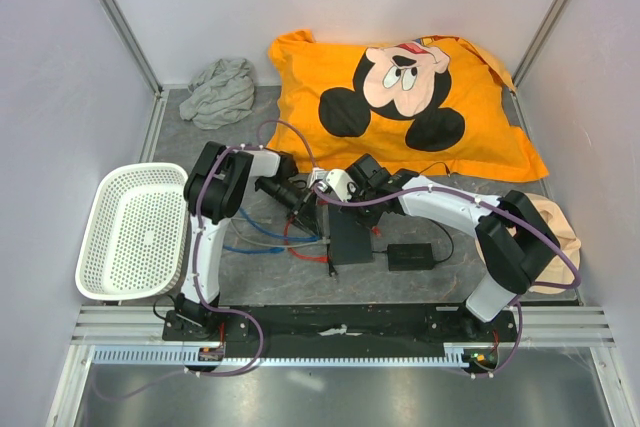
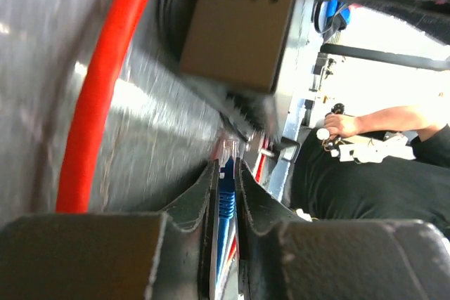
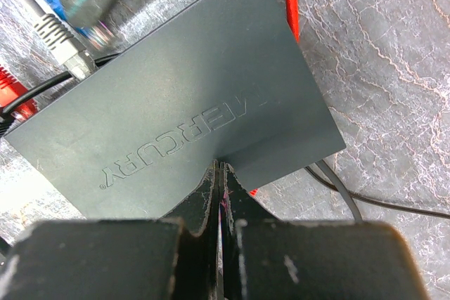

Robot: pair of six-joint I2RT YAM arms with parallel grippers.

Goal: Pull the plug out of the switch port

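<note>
Tabletop cables (image 1: pixel 262 244) crowd the switch (image 1: pixel 350 237); left fingers (image 2: pixel 193 201) grasp blue plug (image 2: pixel 225 194), right fingers (image 3: pixel 200 201) clenched.

The switch (image 3: pixel 183 96) has one word on its flat black top: MERCURY. The letters are the same dark colour as the box. In the right wrist view they read upside down, near the bottom edge. A tiny round mark sits beside the Y.

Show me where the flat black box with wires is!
In the top view the switch lies mid-table, red and blue cables on its left and the smaller power brick on its right.
</note>
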